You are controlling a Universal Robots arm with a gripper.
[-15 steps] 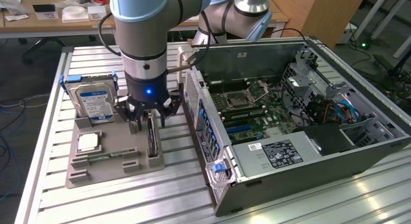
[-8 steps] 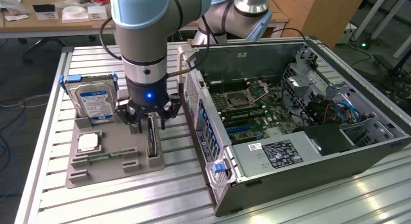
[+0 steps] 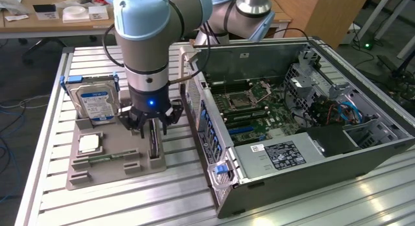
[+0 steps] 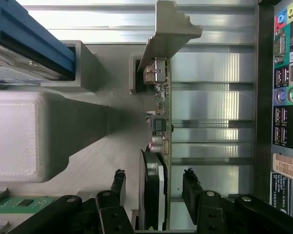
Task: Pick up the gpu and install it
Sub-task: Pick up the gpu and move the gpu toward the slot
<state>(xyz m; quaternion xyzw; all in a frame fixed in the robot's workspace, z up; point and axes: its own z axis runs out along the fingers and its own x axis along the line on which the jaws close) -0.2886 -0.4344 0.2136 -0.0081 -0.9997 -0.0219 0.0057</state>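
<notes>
The gpu (image 3: 154, 147) stands on edge in a slot of the grey holder tray (image 3: 104, 175), at the side nearest the computer case. In the wrist view the gpu (image 4: 162, 122) is edge-on, with its black cooler, thin board and silver end bracket (image 4: 170, 29) showing. My gripper (image 3: 151, 128) hangs straight over it, pointing down. The gripper (image 4: 154, 187) is open, and its black fingers (image 4: 119, 184) stand on either side of the card's near end with small gaps to it. Nothing is gripped.
The tray also holds a silver hard drive (image 3: 96, 102) in a blue bracket, a processor (image 3: 89, 143) and a memory stick (image 3: 104, 158). The open computer case (image 3: 292, 114) lies close on the exterior view's right, its rear port panel (image 4: 283, 87) near the card. Slatted aluminium table (image 3: 129, 206) underneath.
</notes>
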